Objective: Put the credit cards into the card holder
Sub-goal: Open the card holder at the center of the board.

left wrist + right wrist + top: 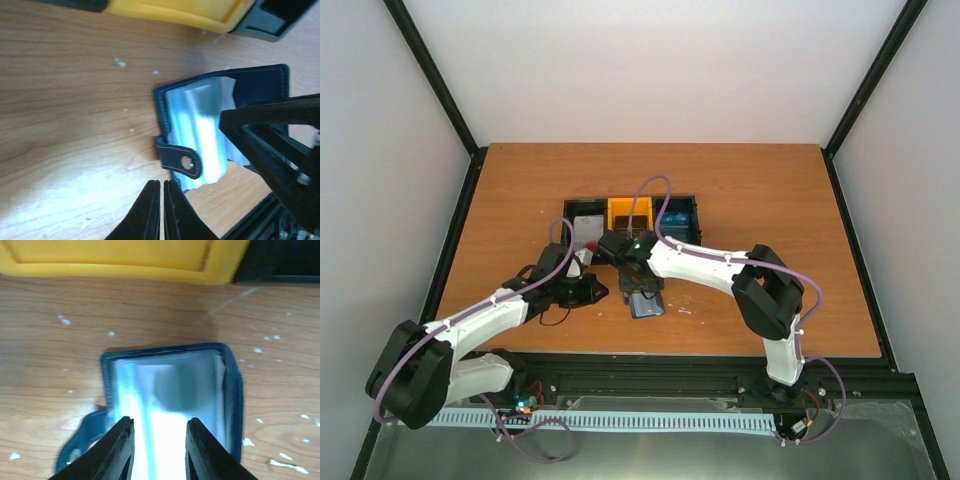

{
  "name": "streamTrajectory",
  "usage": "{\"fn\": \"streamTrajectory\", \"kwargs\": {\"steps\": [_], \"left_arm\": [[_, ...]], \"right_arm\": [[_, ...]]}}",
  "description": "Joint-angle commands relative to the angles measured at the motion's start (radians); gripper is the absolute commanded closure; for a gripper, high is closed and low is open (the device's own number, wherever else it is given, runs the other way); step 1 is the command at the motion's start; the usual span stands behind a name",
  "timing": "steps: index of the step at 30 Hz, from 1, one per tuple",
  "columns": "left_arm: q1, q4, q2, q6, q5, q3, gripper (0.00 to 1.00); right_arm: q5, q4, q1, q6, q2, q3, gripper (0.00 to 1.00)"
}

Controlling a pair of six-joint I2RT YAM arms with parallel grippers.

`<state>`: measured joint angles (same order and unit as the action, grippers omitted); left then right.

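The dark navy card holder [643, 303] lies open on the table in front of the tray, pale blue-grey pockets up. It also shows in the left wrist view [200, 135], its snap strap [182, 161] pointing at my left gripper. My right gripper [159, 432] is open, its fingers straddling the holder's pockets [170, 385] from just above; no card shows between them. My left gripper [162, 187] is shut and empty, just left of the holder [595, 290]. White cards [587, 222] and blue cards [680, 222] lie in the tray. A white piece with a red spot [586, 250] shows by the left wrist.
The black tray [632, 199] with a yellow middle compartment [628, 212] stands just behind the holder; its yellow wall fills the top of both wrist views [115, 260]. The right gripper's black fingers [270, 130] reach over the holder's right side in the left wrist view.
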<state>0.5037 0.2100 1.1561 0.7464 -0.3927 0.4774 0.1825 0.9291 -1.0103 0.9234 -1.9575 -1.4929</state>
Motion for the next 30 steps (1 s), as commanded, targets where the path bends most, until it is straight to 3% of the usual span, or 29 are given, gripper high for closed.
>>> {"fn": "streamTrajectory", "kwargs": {"steps": [1, 13, 20, 26, 30], "left_arm": [[-0.007, -0.091, -0.021, -0.025, -0.097, 0.033, 0.95], [-0.007, -0.128, 0.002, -0.001, -0.155, 0.058, 0.93], [0.01, -0.219, 0.009, 0.03, -0.226, 0.07, 0.9], [0.1, -0.238, 0.137, 0.015, -0.203, 0.131, 0.9], [0.158, -0.25, 0.248, 0.002, -0.174, 0.179, 0.95]], "right_arm": [[0.122, 0.081, 0.0, 0.011, 0.041, 0.043, 0.7], [0.012, -0.108, 0.089, -0.158, 0.088, 0.232, 0.67], [-0.08, -0.223, 0.133, -0.193, 0.109, 0.357, 0.47], [-0.102, -0.258, 0.155, -0.215, 0.11, 0.411, 0.46], [-0.126, -0.305, 0.175, -0.23, 0.135, 0.451, 0.47]]}}
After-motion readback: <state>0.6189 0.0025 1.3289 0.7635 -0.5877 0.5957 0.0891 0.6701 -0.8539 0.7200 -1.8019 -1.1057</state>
